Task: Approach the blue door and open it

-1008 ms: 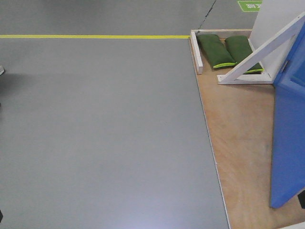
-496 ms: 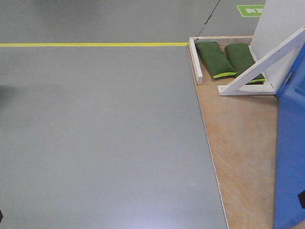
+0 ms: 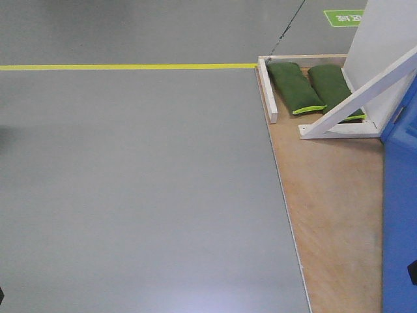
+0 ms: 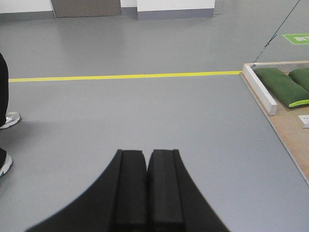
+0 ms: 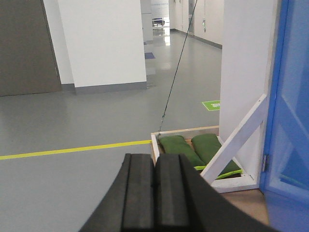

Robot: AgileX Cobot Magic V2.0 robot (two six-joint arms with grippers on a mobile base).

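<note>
Door first: the blue door stands at the far right edge of the front view, on the wooden platform. The left gripper hangs over grey floor, pads pressed together with nothing between them. The right gripper, likewise clamped on nothing, faces two green sandbags beside a white diagonal brace — the door just right of that.

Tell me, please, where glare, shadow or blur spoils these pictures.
Front view: a pale glare patch lies on the grey floor at the bottom edge. Left wrist view: light is even, but the left hand is dark, with little detail. Right wrist view: the far corridor floor shines brightly, and the blue door shows pale reflections.
</note>
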